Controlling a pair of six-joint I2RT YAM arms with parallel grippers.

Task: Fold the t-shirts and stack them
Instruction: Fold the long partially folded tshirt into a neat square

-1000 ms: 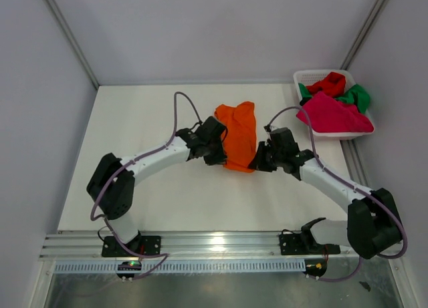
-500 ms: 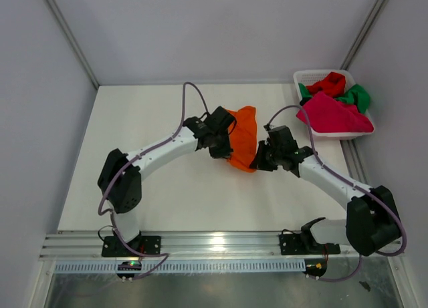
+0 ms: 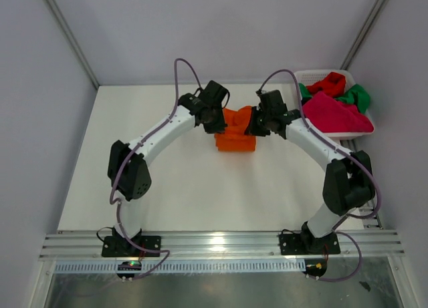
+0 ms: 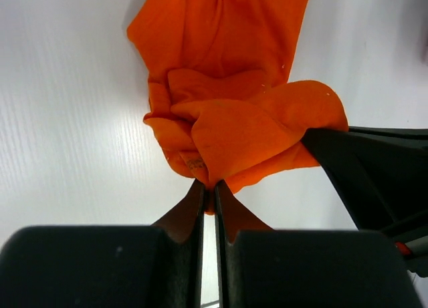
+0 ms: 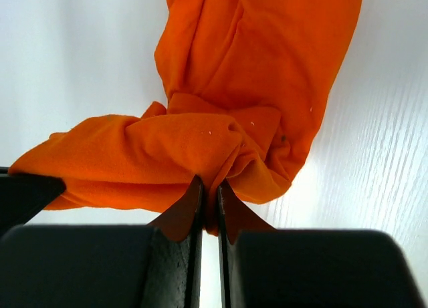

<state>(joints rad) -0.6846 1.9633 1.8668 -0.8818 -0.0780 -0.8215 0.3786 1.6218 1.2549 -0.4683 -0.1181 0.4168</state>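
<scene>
The orange t-shirt [image 3: 235,135] lies folded over on itself at the back middle of the table. My left gripper [image 3: 221,121] is shut on its left corner, with cloth pinched between the jaws in the left wrist view [image 4: 208,189]. My right gripper [image 3: 253,124] is shut on its right corner, with cloth pinched in the right wrist view [image 5: 208,191]. The orange cloth bunches in front of both grippers [image 4: 234,114] [image 5: 254,101]. The magenta-pink t-shirt [image 3: 331,114], red t-shirt [image 3: 329,84] and green t-shirt [image 3: 358,95] lie heaped in the basket.
The white lattice basket [image 3: 304,76] stands at the back right corner of the table. The white table [image 3: 154,181] is bordered by grey walls at the back and sides. A metal rail [image 3: 214,244] runs along the near edge by the arm bases.
Both grippers have carried the near edge of the orange t-shirt away from the bases, over the far part. The shirt is now doubled into a shorter shape.
</scene>
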